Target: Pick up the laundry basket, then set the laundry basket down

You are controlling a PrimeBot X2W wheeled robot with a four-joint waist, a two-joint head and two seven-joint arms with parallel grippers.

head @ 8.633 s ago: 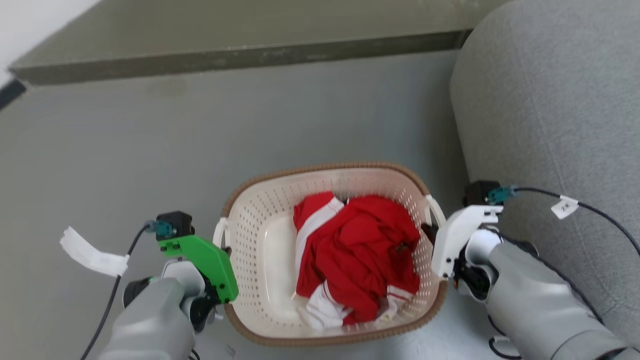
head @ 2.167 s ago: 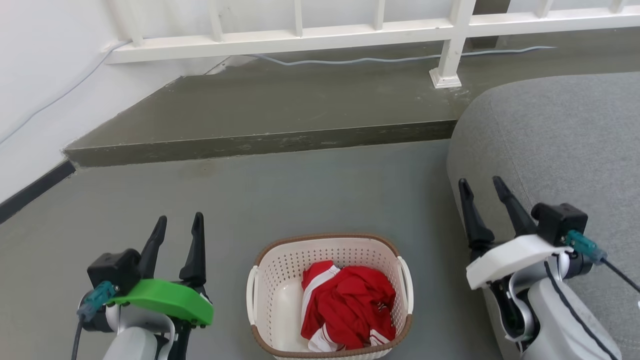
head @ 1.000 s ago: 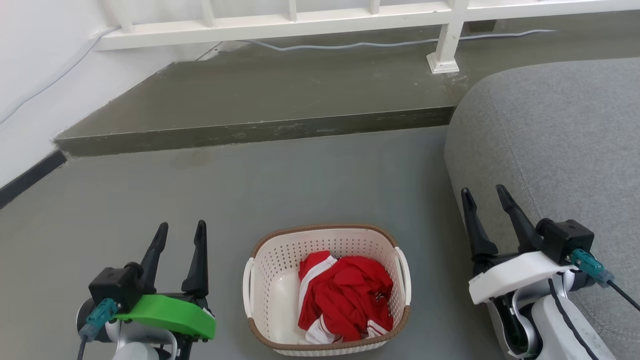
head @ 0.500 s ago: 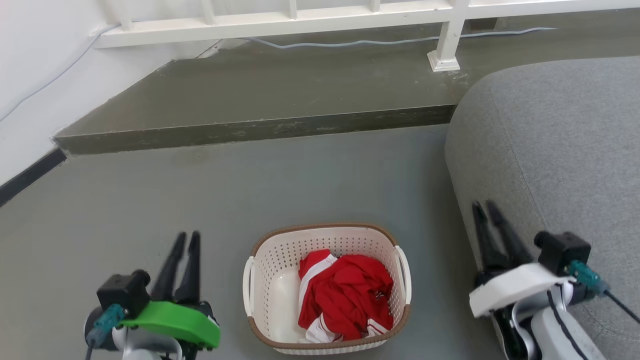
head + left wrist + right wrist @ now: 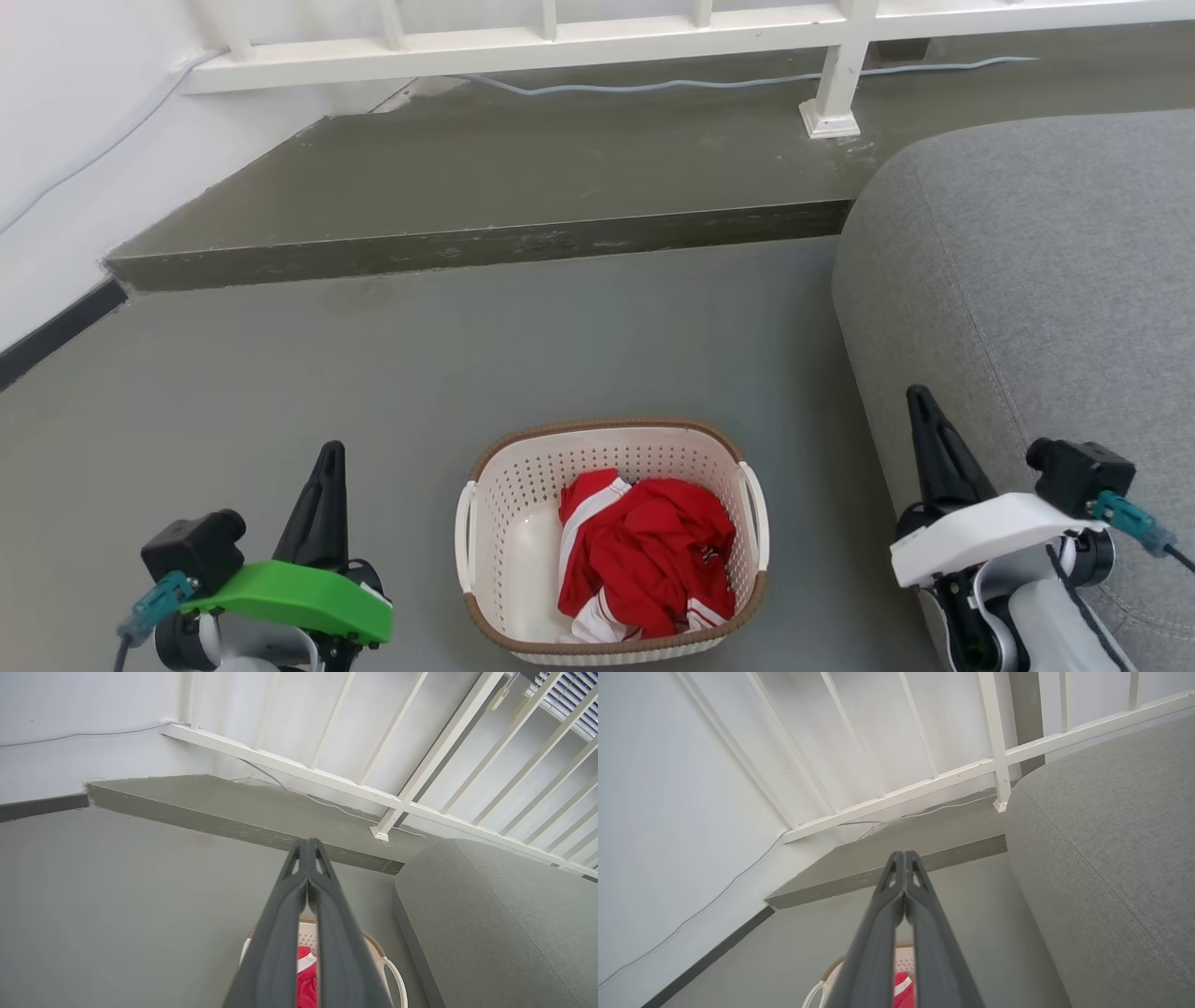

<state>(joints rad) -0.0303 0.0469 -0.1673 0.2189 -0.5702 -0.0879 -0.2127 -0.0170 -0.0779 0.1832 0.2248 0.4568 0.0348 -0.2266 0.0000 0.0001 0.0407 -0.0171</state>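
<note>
Laundry basket [image 5: 509, 523]: on the floor [image 5: 560, 345], between both claws, apart from each.
Left claw [image 5: 330, 457]: closed tight, holding nothing.
Right claw [image 5: 920, 401]: closed tight, holding nothing.

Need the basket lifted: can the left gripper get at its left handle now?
Probably yes: only bare floor lies between the left gripper and the left handle of the basket. Its fingers are shut and must open first.

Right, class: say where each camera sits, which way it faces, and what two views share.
Head: on the head, facing forward and down at the basket; left gripper, right gripper low.
Left wrist: on that wrist, along shut fingers toward the railing.
Right wrist: on that wrist, along shut fingers toward the railing.
Shared: both wrist views catch the basket and sofa.
</note>
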